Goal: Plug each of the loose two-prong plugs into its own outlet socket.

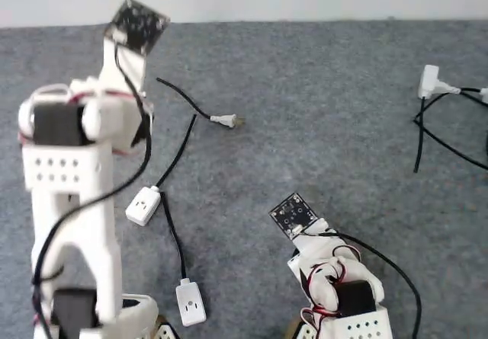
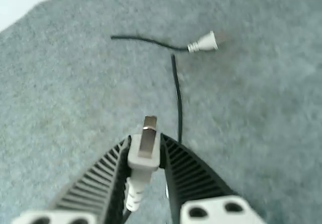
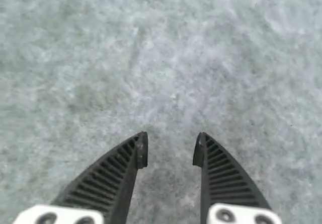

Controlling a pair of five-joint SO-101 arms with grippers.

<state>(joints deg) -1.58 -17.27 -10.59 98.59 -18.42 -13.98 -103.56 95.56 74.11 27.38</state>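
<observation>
My left gripper [image 2: 145,140] is shut on a white two-prong plug [image 2: 144,156], prongs pointing away from the wrist, well above the grey carpet. A second white plug [image 1: 226,120] [image 2: 204,43] lies loose on the carpet farther out, on a black cord. Two white outlet sockets sit on the carpet in the high view, one [image 1: 142,205] beside the left arm [image 1: 76,148] and one [image 1: 190,302] near the front edge. My right gripper [image 3: 171,151] stands open over bare carpet with nothing between its fingers.
A black cord [image 1: 174,160] [image 2: 177,98] runs from the farther socket toward the loose plug. At the far right a white outlet [image 1: 429,82] has a plug in it, with black cords [image 1: 438,137] trailing. The right arm [image 1: 335,286] sits at the front centre.
</observation>
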